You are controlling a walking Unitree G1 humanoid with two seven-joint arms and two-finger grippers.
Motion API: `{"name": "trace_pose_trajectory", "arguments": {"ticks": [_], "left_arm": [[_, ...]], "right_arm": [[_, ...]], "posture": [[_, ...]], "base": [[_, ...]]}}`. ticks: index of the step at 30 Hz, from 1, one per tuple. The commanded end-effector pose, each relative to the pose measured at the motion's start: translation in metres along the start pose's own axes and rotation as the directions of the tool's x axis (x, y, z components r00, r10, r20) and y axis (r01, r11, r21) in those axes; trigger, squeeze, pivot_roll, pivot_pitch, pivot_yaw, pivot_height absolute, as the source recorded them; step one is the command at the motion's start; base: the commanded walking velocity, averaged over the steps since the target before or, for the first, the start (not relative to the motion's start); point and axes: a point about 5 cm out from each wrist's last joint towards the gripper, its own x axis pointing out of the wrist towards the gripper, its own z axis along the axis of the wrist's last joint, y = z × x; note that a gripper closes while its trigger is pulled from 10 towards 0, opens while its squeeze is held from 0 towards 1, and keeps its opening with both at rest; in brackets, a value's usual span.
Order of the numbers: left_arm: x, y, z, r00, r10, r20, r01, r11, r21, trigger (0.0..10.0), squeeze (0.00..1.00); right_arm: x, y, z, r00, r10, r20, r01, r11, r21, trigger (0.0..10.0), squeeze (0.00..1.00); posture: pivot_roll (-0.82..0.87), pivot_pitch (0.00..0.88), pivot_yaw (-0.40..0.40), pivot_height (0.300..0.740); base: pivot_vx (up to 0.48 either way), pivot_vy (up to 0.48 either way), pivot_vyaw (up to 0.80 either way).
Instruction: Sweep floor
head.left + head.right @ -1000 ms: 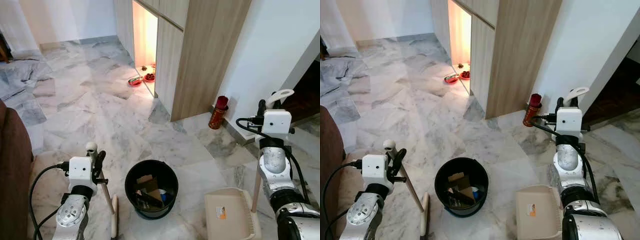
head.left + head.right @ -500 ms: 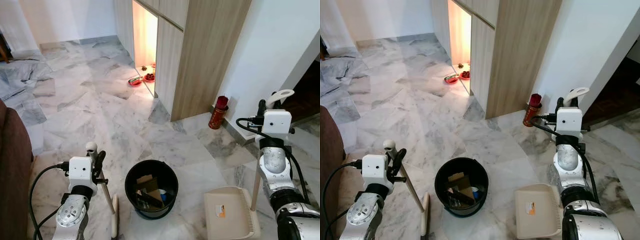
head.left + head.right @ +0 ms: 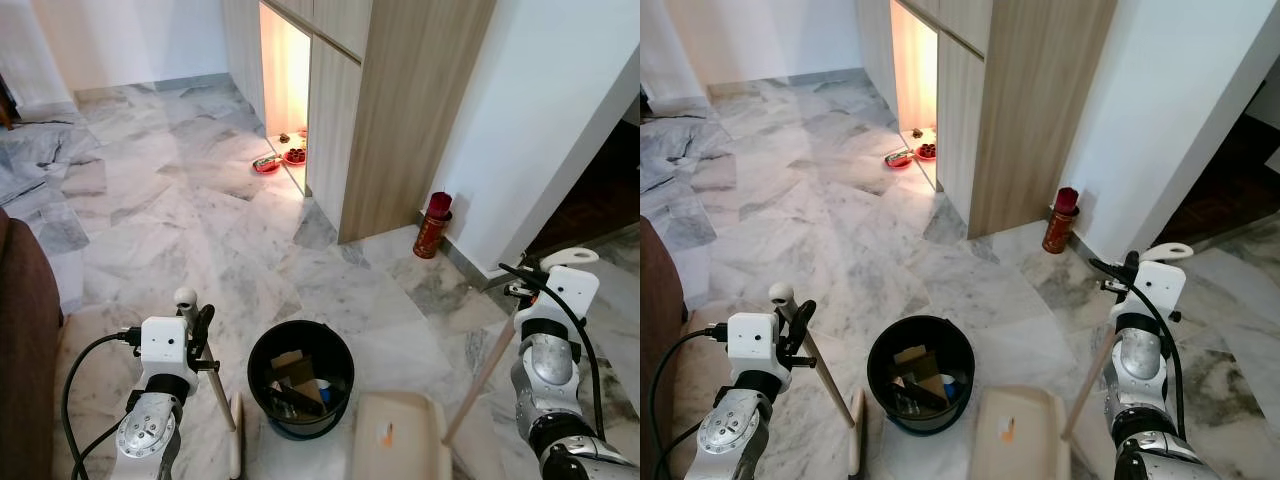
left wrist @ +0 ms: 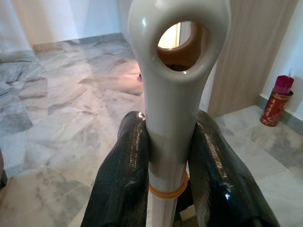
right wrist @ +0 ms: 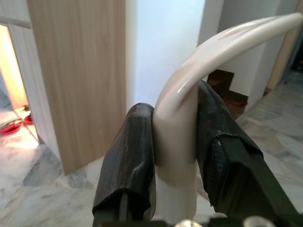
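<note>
A black bin (image 3: 262,358) holding scraps of cardboard and paper stands on the marble floor in front of me. My left gripper (image 3: 196,327) is shut on the cream broom handle (image 4: 174,90), and the broom head (image 3: 236,445) rests on the floor just left of the bin. My right gripper (image 3: 528,291) is shut on the curved top of the dustpan handle (image 5: 208,52). That handle slants down and left to the beige dustpan (image 3: 402,440), which lies flat on the floor close to the bin's right side.
A tall wooden cabinet (image 3: 400,100) with a lit opening stands ahead, with red bowls (image 3: 280,160) at its foot. A red canister (image 3: 432,225) sits by the white wall. A brown sofa (image 3: 22,340) borders the left. Open marble floor stretches ahead to the left.
The dustpan has slid left across the floor to beside the bin, and its handle now leans. My right gripper has dropped lower. The broom has stayed put.
</note>
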Motion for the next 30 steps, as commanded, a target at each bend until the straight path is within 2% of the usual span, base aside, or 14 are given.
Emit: {"name": "trace_pose_trajectory", "arguments": {"ticks": [1,9,20,22,24,30], "left_arm": [[0.001,0.002,0.006,1.000,0.005,0.027,-0.005,1.000,-0.007,10.0,0.00],[-0.002,0.001,0.004,1.000,-0.003,0.016,0.003,1.000,-0.009,10.0,0.00],[-0.003,-0.003,-0.002,1.000,-0.004,-0.013,0.003,1.000,-0.018,10.0,0.00],[-0.002,-0.001,-0.005,0.999,0.015,-0.035,-0.016,1.000,-0.010,10.0,0.00],[0.006,0.010,-0.010,0.995,0.089,-0.055,-0.091,0.995,-0.042,10.0,0.00],[0.007,0.012,-0.011,0.994,0.090,-0.062,-0.092,0.995,-0.034,10.0,0.00]], "right_arm": [[0.008,-0.005,0.012,0.999,-0.012,0.046,0.012,1.000,0.008,10.0,0.00],[0.004,-0.003,0.008,0.999,0.027,0.035,-0.027,1.000,0.001,10.0,0.00],[-0.005,0.009,-0.007,0.994,0.109,-0.030,-0.108,0.993,0.046,10.0,0.00],[-0.006,0.011,-0.008,0.992,0.122,-0.037,-0.120,0.991,0.059,10.0,0.00],[-0.007,0.014,-0.010,0.988,0.149,-0.047,-0.146,0.987,0.071,10.0,0.00],[-0.008,0.008,-0.011,0.991,0.125,-0.044,-0.122,0.991,0.062,10.0,0.00]], "posture": [[0.10,0.000,-0.069,0.740],[0.10,0.000,-0.069,0.740],[0.09,0.000,-0.065,0.740],[0.09,0.000,-0.065,0.740],[0.09,0.000,-0.062,0.740],[0.08,0.000,-0.061,0.740]], "base": [[0.000,0.000,0.00],[0.000,0.000,0.00],[0.000,0.000,0.00],[0.000,0.000,0.00],[0.000,0.000,0.00],[0.000,0.000,0.00]]}}
